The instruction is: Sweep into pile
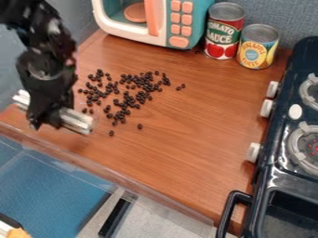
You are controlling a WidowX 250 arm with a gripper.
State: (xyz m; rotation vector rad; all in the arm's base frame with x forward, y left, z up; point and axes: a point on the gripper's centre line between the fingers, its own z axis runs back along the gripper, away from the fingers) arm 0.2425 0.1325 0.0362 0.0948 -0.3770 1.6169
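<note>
My gripper hangs at the left of the camera view, shut on a light, ridged bar that sticks out on both sides of it. The bar lies roughly crosswise, slanting down to the right, over the counter's front left part. Just right of the gripper, many small dark beans are scattered on the brown wooden counter. They are denser in the middle of the patch, with a few stray ones at its right and front edges. Part of the counter behind the arm is hidden.
A toy microwave stands at the back, beside a red tomato can and a yellow pineapple can. The black toy stove, with knobs and a handle, borders the right. A clear ledge runs along the front edge.
</note>
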